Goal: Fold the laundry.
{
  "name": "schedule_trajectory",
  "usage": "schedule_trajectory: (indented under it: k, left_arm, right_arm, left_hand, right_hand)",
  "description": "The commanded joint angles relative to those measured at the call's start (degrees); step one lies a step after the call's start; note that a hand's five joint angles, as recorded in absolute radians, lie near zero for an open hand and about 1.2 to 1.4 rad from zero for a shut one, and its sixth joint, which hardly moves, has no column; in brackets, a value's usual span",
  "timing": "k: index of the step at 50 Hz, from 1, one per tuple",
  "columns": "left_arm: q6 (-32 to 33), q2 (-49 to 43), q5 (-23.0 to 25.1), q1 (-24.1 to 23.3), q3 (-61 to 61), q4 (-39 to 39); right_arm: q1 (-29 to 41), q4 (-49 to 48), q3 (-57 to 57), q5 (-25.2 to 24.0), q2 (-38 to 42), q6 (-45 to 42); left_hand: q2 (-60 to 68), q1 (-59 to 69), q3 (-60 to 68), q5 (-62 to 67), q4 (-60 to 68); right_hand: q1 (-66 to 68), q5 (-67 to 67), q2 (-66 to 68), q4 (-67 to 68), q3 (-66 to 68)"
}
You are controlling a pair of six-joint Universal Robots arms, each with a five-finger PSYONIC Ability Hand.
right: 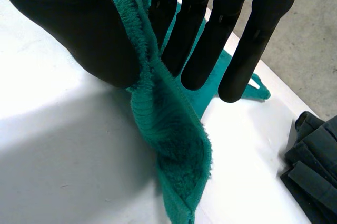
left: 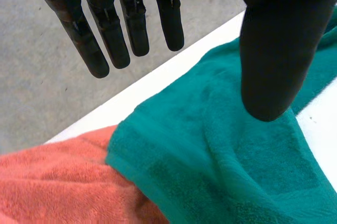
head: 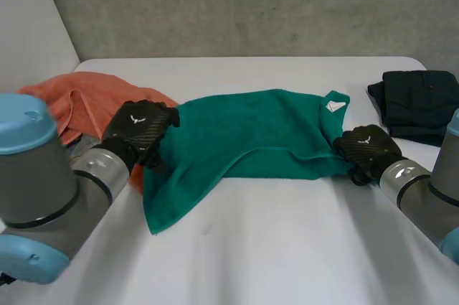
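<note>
Now, right hand (head: pixel 367 147): fingers and thumb pinch the green towel (head: pixel 244 133) at its 3 o'clock edge
Left hand (head: pixel 140 129): fingers straight, holding nothing, over the 9 o'clock corner
Green towel: spread mid-table (head: pixel 272 247)
Risk: a one-sided pull may skew it
Count: one green towel, one orange towel (head: pixel 79 100), one dark garment (head: pixel 419 104)

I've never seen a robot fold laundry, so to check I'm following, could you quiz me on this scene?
1. True or false: the right hand pinches the green towel between thumb and fingers.
2. Which lies under the green towel's corner near the left hand? A orange towel; B blue shirt; C white sock.
3. Fill in: the black garment lies by the robot's ___ arm.
Key: 1 true; 2 A; 3 right.
</note>
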Motion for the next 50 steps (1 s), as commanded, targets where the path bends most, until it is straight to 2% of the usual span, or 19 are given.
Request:
schedule_trajectory:
  k: [1, 14, 30, 36, 41, 46, 50]
  left_arm:
    - [-0.9, -4.6, -5.2, -5.2, 2.2, -1.6]
    - [-2.4, -5.6, -12.6, -10.4, -3.6, -0.4]
    - [-1.5, -14.3, -15.3, -8.2, -4.3, 9.8]
    - [-1.2, -16.1, -15.3, -6.6, -3.7, 10.6]
    - [1.6, -15.8, -15.4, -6.1, -3.6, 12.5]
    - [6.1, -15.6, -15.3, -3.6, -3.5, 16.4]
    - [8.8, -15.3, -15.2, -1.9, -3.0, 16.9]
  right_arm:
    - [-0.1, 0.0, 0.3, 0.0, 0.0, -0.1]
    - [-0.3, -0.2, 0.9, -0.1, 0.0, -0.4]
    - [-0.1, -0.7, 1.9, -0.1, 0.0, -0.5]
    - [-0.1, -0.7, 1.9, -0.1, 0.0, -0.5]
    - [-0.1, -0.7, 1.9, -0.1, -0.2, -0.6]
    - [-0.1, -0.7, 2.0, -0.1, -0.4, -0.6]
    - [-0.1, -0.7, 2.1, 0.1, -1.3, -0.8]
  left_hand:
    - [1.2, 0.9, 1.1, 2.3, 2.0]
    - [1.5, 1.2, 1.5, 2.7, 2.4]
    - [2.7, 2.4, 2.6, 3.8, 3.5]
    - [6.6, 6.3, 6.5, 7.7, 7.4]
    - [25.6, 25.3, 25.5, 26.7, 26.4]
    - [51.6, 51.3, 51.5, 52.7, 52.4]
    - [51.6, 51.3, 51.6, 52.8, 52.5]
  right_hand:
    - [15.3, 15.1, 12.6, 11.2, 11.5]
    - [15.3, 15.1, 12.6, 11.2, 11.5]
    - [15.3, 15.1, 12.6, 11.2, 11.5]
    - [15.3, 15.1, 12.6, 11.2, 11.5]
    - [15.3, 15.1, 12.6, 11.2, 11.5]
    - [15.3, 15.1, 12.6, 11.2, 11.5]
    - [15.3, 15.1, 12.6, 11.2, 11.5]
